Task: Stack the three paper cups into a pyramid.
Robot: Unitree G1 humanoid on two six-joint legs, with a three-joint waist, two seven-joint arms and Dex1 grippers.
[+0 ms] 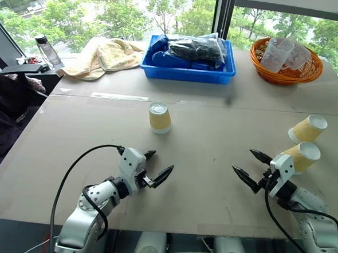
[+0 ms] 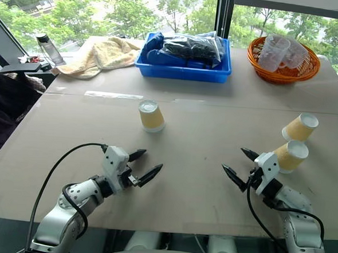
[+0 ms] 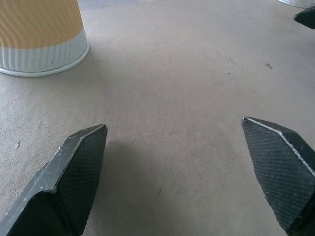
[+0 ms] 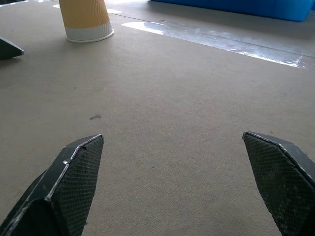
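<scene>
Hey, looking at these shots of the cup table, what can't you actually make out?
- Nearer paper cup at the right: its lower part is hidden behind the right gripper, left eye view.
- Centre paper cup: its top is cut off by the left wrist view's edge.
- Blue bin: the dark bagged contents cannot be identified.
- Clear plastic cups in the orange basket: they overlap, so their count is unclear.

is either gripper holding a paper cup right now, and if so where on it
Neither. The left gripper and right gripper both have their fingers spread over bare table, with nothing between them.
</scene>
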